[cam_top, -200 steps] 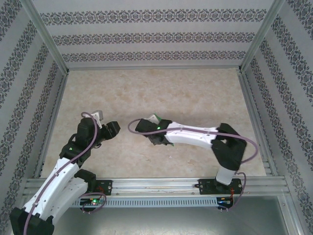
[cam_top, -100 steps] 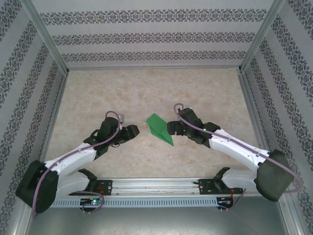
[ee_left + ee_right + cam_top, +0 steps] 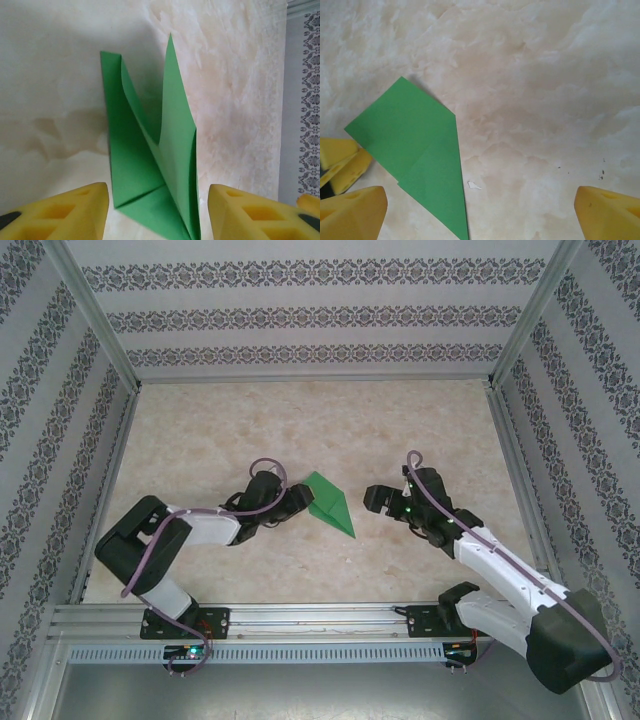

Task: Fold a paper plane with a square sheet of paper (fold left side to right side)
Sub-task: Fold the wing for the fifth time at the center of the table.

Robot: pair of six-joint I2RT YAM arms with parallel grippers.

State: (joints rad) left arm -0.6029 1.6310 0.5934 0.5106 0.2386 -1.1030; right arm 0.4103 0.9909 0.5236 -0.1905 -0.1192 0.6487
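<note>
Now our left gripper point(image 3: 157, 202) straddles the paper plane point(image 3: 150, 165) unclenched; our right gripper point(image 3: 481, 207) hangs released. A skewed pinch could crumple its raised flap, we judge.

The light is bright, even and diffuse, from above, and the marbled table point(image 3: 420, 420) has no hard glare. In the left wrist view the folded green paper point(image 3: 150, 165) throws a soft grey shadow on its left side. The yellow fingertips point(image 3: 75, 210) of the left gripper point(image 3: 158, 212) look slightly out of focus.
</note>
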